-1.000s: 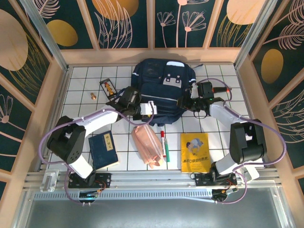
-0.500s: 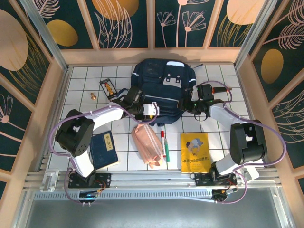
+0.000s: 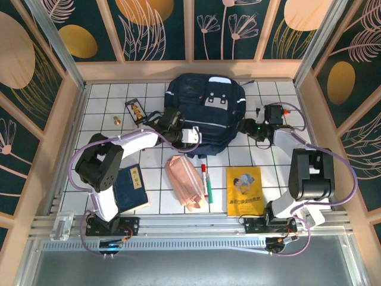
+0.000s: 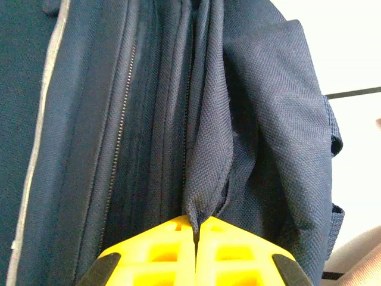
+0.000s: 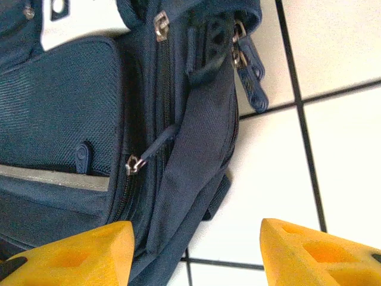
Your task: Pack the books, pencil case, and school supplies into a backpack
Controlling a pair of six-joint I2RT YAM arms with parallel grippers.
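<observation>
The navy backpack (image 3: 205,107) lies at the back middle of the tiled table. My left gripper (image 3: 190,138) is at its near left edge; in the left wrist view the yellow fingers (image 4: 226,244) are shut on a fold of the backpack's fabric (image 4: 205,179). My right gripper (image 3: 246,126) stands open just off the bag's right side, one finger over a side strap (image 5: 196,149). The pink pencil case (image 3: 186,183), the red-capped marker (image 3: 205,182), the navy book (image 3: 130,187) and the yellow book (image 3: 244,190) lie on the tiles in front.
A small black card with orange pieces (image 3: 136,110) and a tiny brass object (image 3: 117,120) lie left of the bag. A zipper pull (image 5: 134,164) hangs on the bag's side. Wooden walls (image 3: 71,107) close in the table on three sides.
My left gripper has shut on the backpack's fabric at its near edge. My right gripper has drawn back to the right, off the bag.
</observation>
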